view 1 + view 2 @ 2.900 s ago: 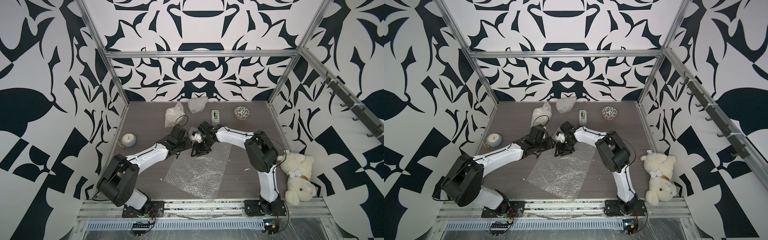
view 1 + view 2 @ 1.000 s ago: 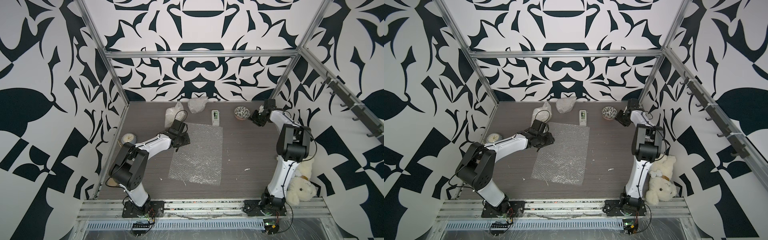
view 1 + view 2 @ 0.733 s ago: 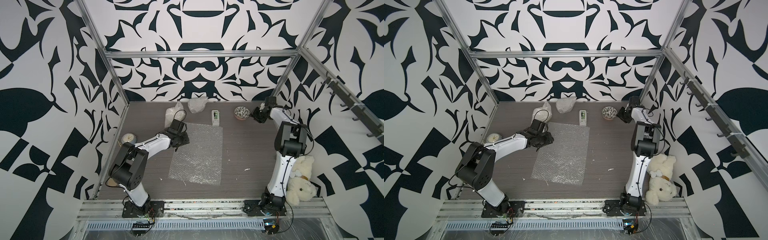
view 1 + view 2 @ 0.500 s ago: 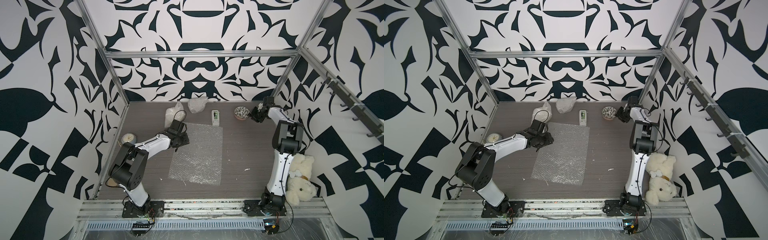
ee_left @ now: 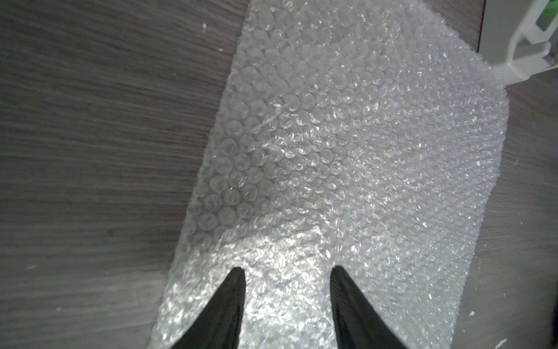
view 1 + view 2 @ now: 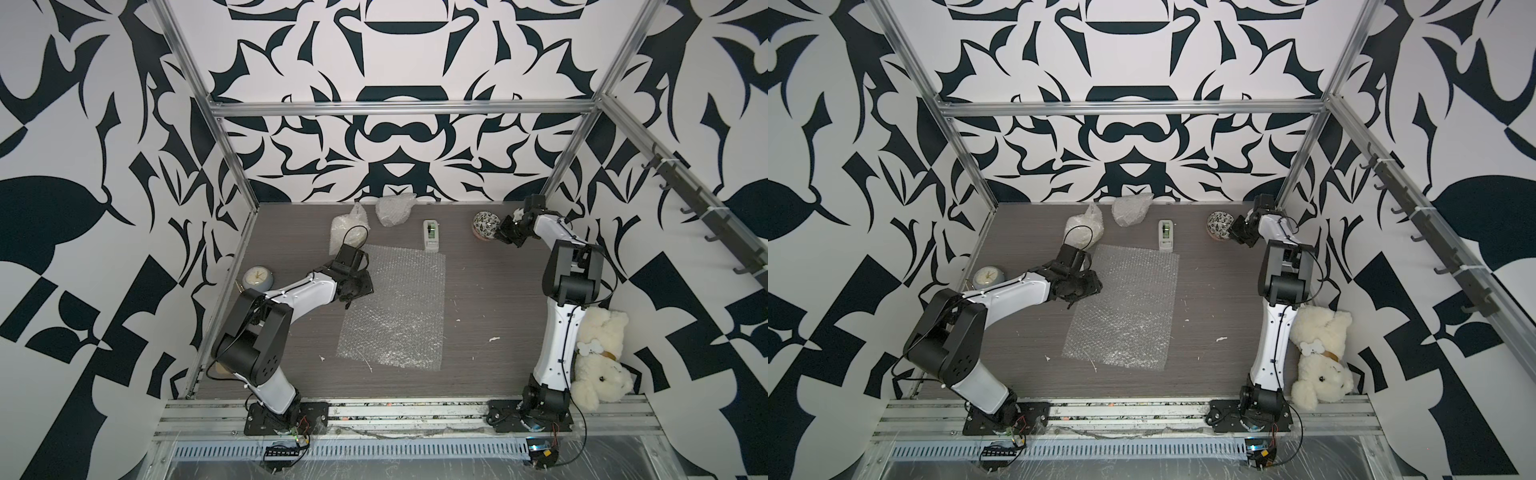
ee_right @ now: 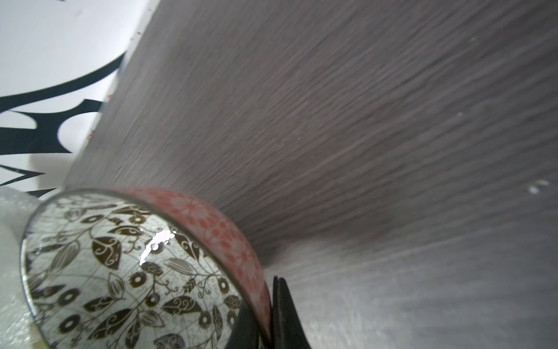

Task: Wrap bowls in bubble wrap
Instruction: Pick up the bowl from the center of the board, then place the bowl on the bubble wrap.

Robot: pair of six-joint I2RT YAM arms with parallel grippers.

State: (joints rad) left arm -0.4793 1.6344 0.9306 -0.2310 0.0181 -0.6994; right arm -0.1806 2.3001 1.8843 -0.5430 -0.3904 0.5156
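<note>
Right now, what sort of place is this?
Probably a robot test booth: left arm and right arm bolted to a metal rail, patterned panels in an aluminium frame, bubble wrap laid flat.

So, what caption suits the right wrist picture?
Right jaws pinch the rim of the floral bowl, with the grey table beyond.

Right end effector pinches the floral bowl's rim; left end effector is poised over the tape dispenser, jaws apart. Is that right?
Not quite. The left end effector is poised over the bubble wrap sheet, jaws apart, as the left wrist view shows. The right end effector does pinch the rim of the floral bowl.
</note>
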